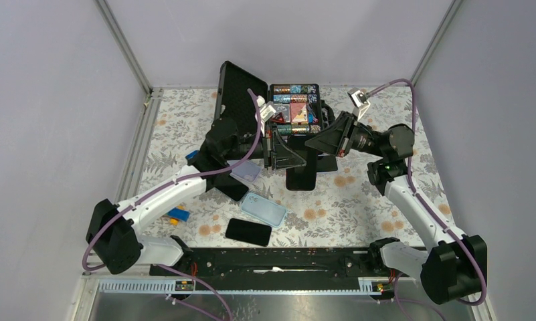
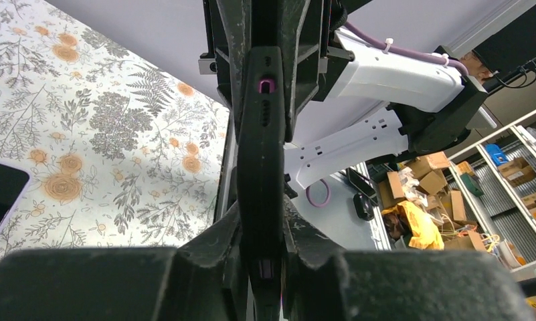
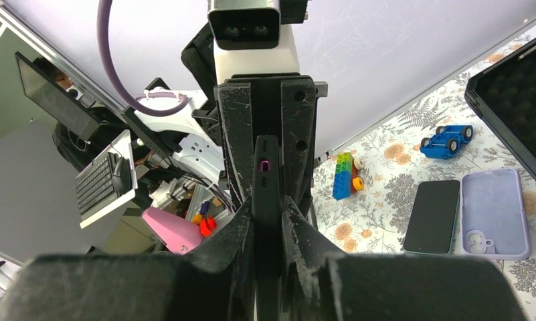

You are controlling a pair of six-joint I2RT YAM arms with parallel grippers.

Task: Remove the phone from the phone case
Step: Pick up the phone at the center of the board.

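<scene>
Because a snug sleeve only lets go when one end is anchored and the other is worked loose, both arms meet on the same object: the left fingers (image 2: 211,253) pinch one end of the black phone case (image 2: 259,167) across its thin edge, and the right fingers (image 3: 304,235) pinch the opposite end the same way, each pair pressed flat against the broad faces. Between the two pairs the case stands edge-on and appears lifted off the flowered worktop (image 1: 359,200), which I judge leaves room for it to flex. The phone (image 2: 266,85) is seated inside, showing its dark screen face and a purple glint in the port cut-out near the right fingers. Neither pair has a tip hooked under the case's lip, so the separation looks not yet begun. Past the right fingers, well apart on the worktop, a lilac case (image 3: 496,214) and a dark handset (image 3: 433,215) lie side by side, untouched.
</scene>
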